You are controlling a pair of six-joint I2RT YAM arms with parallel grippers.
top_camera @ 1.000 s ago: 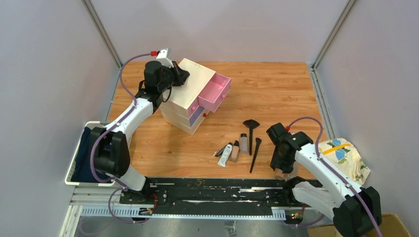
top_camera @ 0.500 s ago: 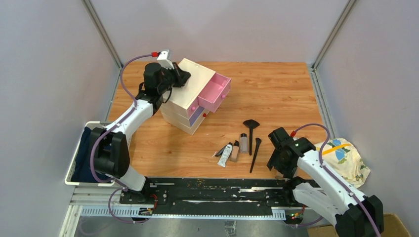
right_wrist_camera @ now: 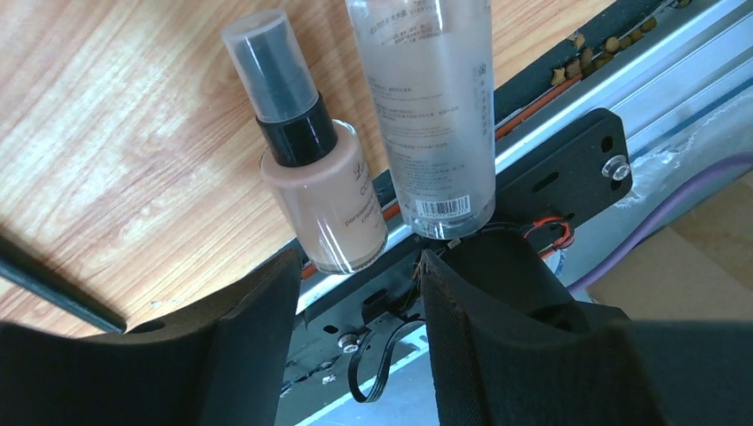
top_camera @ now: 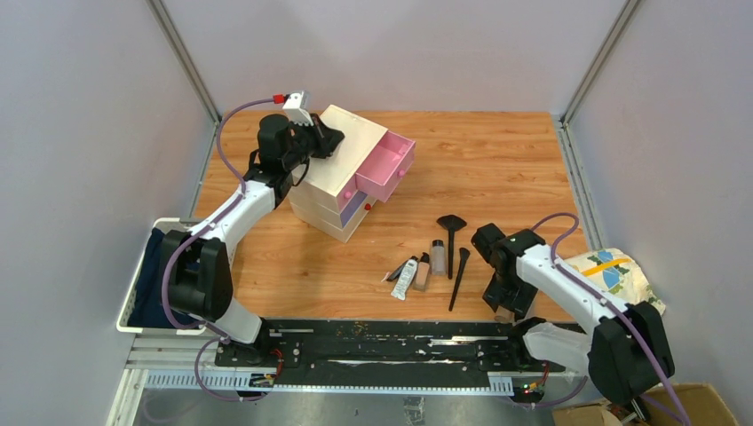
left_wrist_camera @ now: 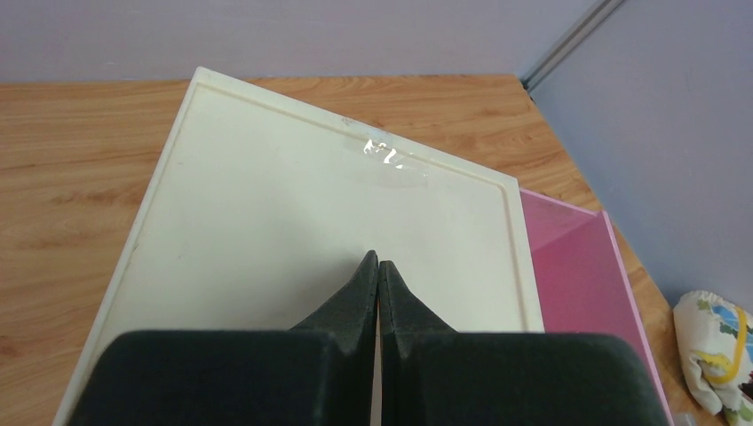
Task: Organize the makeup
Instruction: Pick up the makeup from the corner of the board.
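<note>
At the near edge of the table (top_camera: 497, 160), beside the black rail (top_camera: 382, 342), the right gripper (right_wrist_camera: 360, 262) points down with its fingers spread wide and nothing between them. Just ahead of the fingers lie a beige bottle (right_wrist_camera: 324, 191) with a black pump and a taller clear bottle (right_wrist_camera: 435, 106), side by side.

To the left, mid-table, a white tube (top_camera: 404, 280), a small beige bottle (top_camera: 422, 272), a small clear bottle (top_camera: 437, 256), a fan-headed black brush (top_camera: 451, 240) and a slim black brush (top_camera: 458, 280) lie close together.

A patterned cloth (top_camera: 617, 275) lies at the right edge.

Farther back on the left stands a cream box (top_camera: 342, 160) with its pink drawer (top_camera: 386, 164) pulled out. The left gripper (left_wrist_camera: 379, 262) is over the box's flat top, fingers pressed together and empty.
</note>
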